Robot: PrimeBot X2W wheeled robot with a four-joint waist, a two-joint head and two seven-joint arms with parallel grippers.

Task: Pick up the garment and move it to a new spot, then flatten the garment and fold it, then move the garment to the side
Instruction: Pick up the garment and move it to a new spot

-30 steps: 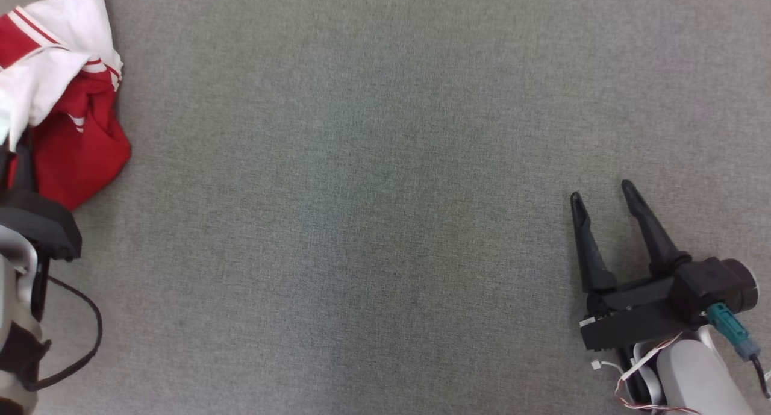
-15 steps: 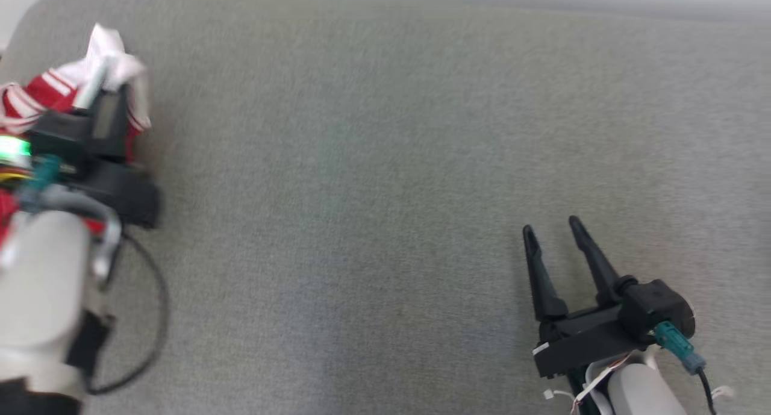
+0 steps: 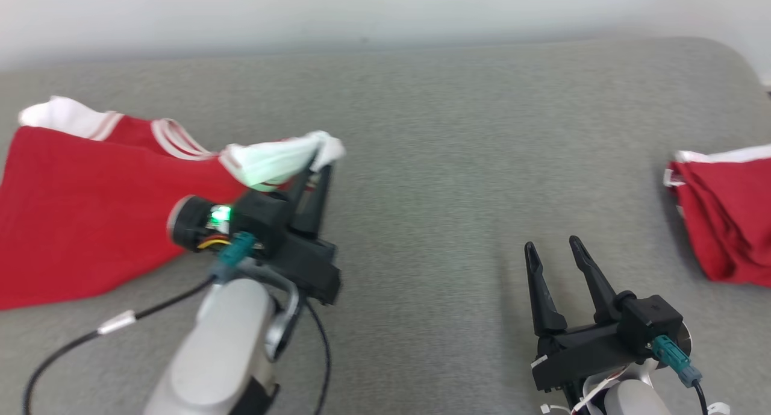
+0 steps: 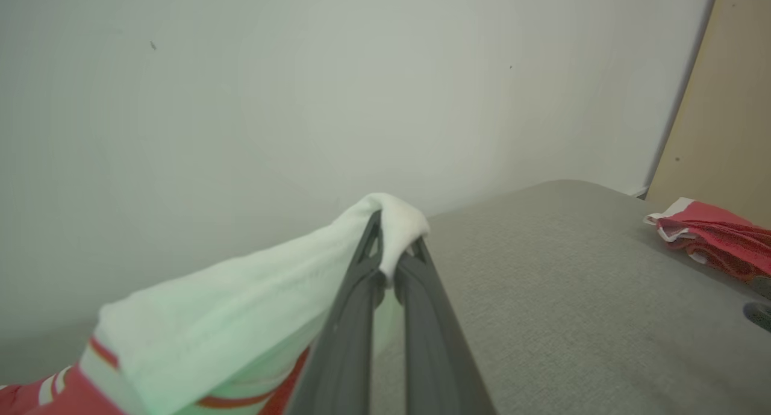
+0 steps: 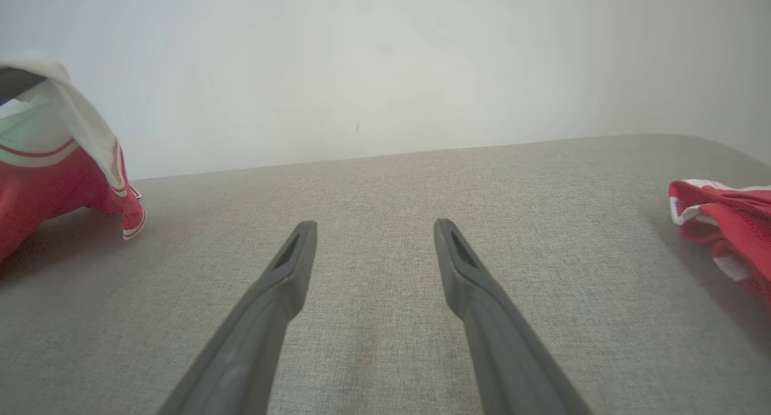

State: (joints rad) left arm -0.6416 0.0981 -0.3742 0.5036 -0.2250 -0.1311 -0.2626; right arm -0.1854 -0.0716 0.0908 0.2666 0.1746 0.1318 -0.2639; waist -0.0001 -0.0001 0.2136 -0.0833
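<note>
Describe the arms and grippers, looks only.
Left gripper and right gripper: two long tapering dark fingers on black blocky bodies. Pale grey rounded forearms. Each wrist has a teal connector. Left also shows a green light and a looping black cable with a white tag; right has thin red-and-white wires.

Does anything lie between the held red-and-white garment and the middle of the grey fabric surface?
Nothing visible does. The left gripper is shut on the white edge of the red-and-white garment; the grey fabric surface beside it lies bare. The open right gripper and a second red garment sit farther right.
</note>
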